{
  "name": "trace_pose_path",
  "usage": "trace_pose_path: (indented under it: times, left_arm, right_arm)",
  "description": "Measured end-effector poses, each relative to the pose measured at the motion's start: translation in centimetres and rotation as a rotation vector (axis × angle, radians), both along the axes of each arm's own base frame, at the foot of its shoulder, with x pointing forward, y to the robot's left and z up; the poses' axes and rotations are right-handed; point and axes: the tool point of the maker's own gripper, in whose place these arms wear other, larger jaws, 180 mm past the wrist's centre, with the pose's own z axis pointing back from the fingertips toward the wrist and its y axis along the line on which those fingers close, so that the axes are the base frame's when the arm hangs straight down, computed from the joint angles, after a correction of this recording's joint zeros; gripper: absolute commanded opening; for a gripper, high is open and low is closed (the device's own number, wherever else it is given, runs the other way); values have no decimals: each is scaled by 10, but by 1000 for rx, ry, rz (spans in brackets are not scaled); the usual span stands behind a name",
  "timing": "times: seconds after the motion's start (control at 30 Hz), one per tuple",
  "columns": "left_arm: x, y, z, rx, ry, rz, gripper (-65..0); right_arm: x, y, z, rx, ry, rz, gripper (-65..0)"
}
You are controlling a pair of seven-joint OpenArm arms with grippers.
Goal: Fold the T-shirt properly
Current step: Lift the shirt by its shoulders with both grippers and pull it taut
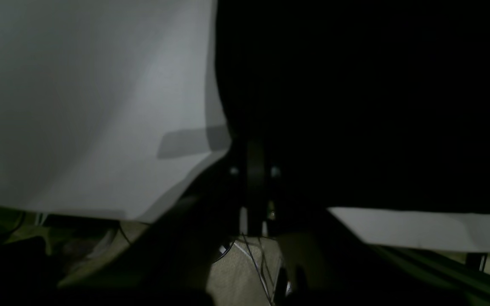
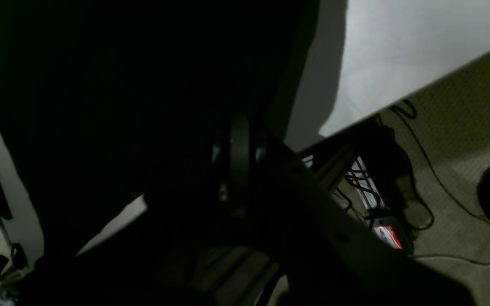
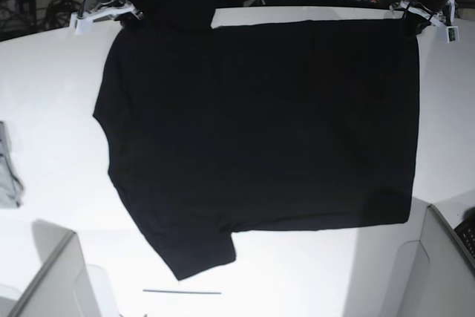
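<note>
both pincers are clamped tight on the far edge of the t-shirt (image 3: 260, 124): the right pincer (image 3: 128, 11) holds the sleeve-end corner at the base view's upper left, and the left pincer (image 3: 415, 16) pinches the hem corner at the upper right. the wrist views are too dark to show the fingertips clearly, but black cloth fills the area right at each pincer, so a grip on fabric seems likely rather than certain.

the shirt lies spread flat on the white table (image 3: 52, 72), collar end toward the base view's left, hem toward the right, one sleeve (image 3: 197, 254) sticking out at the near edge. a grey cloth piece (image 3: 7, 168) sits well apart at the table's left edge, and a thin dark line (image 3: 182, 292) lies near the front edge.

the step in hand looks like carrying the far edge over toward the near edge for a lengthwise fold. to do it well, the two arms should rise together and travel at the same pace, keeping the held edge taut and level so the cloth does not sag or twist between them. the edge should land parallel to the near side, with the near sleeve tucked under or squared first. releasing only once the cloth rests flat would keep the crease straight.
</note>
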Motion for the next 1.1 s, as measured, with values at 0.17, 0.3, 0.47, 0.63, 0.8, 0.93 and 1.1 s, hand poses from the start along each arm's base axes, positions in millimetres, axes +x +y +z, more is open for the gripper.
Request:
trace_pose_path:
  times: [0.17,0.3,0.47,0.63,0.8,0.93,1.1]
  left_arm:
    - [20,-8,38,81,-79,-79,-650]
    - [28,-21,49,85,-121,-92,-650]
    - [33,-20,54,103,-127,-101,-650]
    - [43,-25,65,114,-149,-124,-650]
    - [43,-6,67,123,-120,-28,-650]
    - [47,-1,71,130,-120,-23,-650]
    - [51,-1,71,131,-121,-17,-650]
  right_arm:
    - [13,3,9,-1,-40,9,-650]
    - [24,6,24,-3,-88,23,-650]
    - [47,2,33,-18,-144,37,-650]
    - [57,7,34,-2,-136,84,-650]
    - [77,18,42,31,-158,130,-650]
    - [95,15,44,43,-134,84,-650]
    - [123,19,58,61,-171,96,-650]
